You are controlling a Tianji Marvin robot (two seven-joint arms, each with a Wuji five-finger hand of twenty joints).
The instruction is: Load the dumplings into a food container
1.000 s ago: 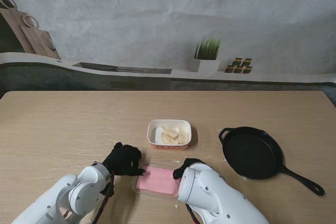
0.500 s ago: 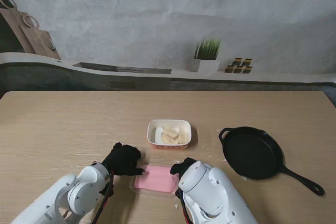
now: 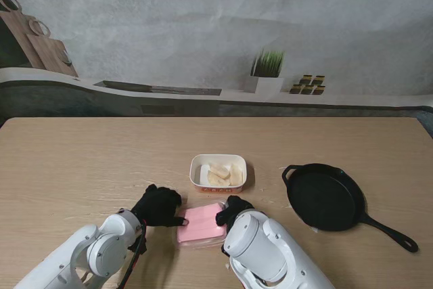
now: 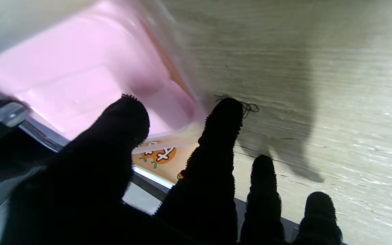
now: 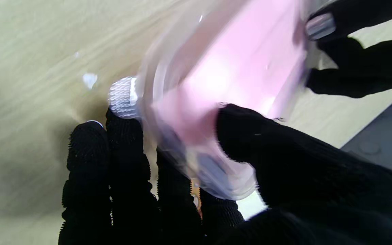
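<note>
The pink lid (image 3: 201, 223) is pinched at one edge by the right hand (image 3: 231, 211); the left hand (image 3: 160, 206) is spread beside it, holding nothing. The lid could be dropped, since that grip looks shallow.

Both hands are wearing black knit gloves, the left hand (image 3: 160, 206) and the right hand (image 3: 232, 210), on glossy white arms. Between them the lid (image 3: 201, 223) is showing flat pink under a clear, shiny plastic edge. The food container (image 3: 218, 173) is looking white, with an orange printed band along its side, and pale cream dumplings (image 3: 220, 173) inside. The pan (image 3: 325, 197) is sitting matte black on the light wood-grain table (image 3: 81, 160).
</note>
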